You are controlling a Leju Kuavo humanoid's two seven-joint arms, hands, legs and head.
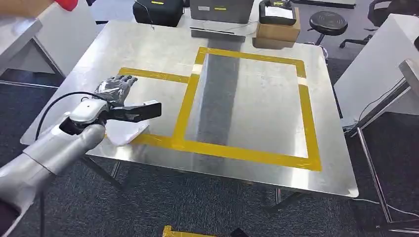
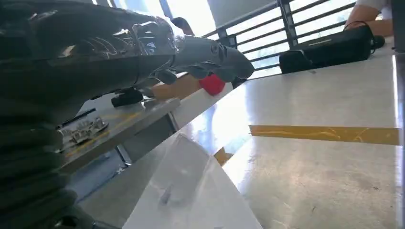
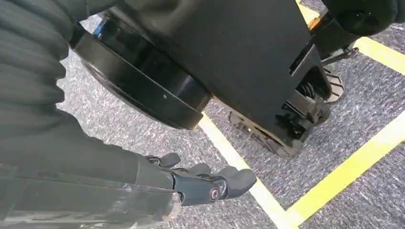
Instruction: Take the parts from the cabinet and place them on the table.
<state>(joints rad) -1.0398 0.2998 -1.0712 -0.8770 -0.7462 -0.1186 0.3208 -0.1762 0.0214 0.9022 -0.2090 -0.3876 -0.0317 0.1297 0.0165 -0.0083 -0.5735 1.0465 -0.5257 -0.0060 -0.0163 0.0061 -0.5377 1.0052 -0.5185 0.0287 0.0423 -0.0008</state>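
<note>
Placing step judged near complete: the left hand (image 1: pixel 114 89) hovers with fingers spread and holding nothing, the bagged part (image 1: pixel 126 132) lying on the bench (image 1: pixel 237 94) just beneath its wrist; next move calls for withdrawal toward the cabinet.

A bag (image 1: pixel 126 132) is laid on the bench (image 1: pixel 237 94) just below the left hand (image 1: pixel 114 89); boxes (image 1: pixel 276 24) are set far beyond it.
</note>
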